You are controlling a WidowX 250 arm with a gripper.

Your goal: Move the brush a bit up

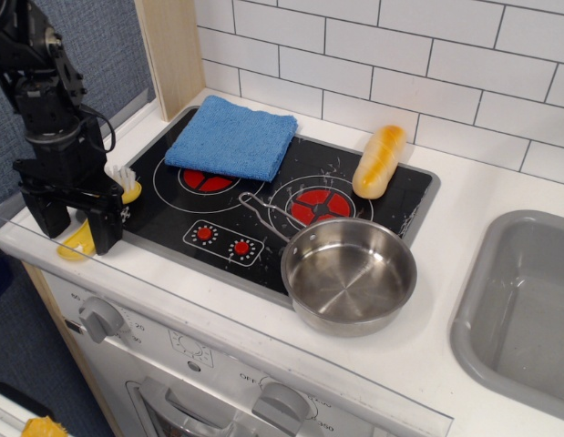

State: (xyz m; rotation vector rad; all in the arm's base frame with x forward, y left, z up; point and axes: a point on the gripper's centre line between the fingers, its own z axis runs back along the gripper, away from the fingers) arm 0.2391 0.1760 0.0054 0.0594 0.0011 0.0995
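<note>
Brush [86, 235], yellow with white bristles, lay at the toy stove's [263, 196] front-left corner, mostly hidden behind the black gripper [74, 224]. The arm came down vertically from the upper left, its fingers spread to either side of the handle; whether they touched it was unclear. "OFF" showed by a front knob [274, 401].

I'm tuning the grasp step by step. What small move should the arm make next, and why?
Probably lower and close the black gripper on the small yellow plastic brush. Its open fingers straddle the handle at the black stovetop's left edge, and the brush still lies on the counter.
</note>
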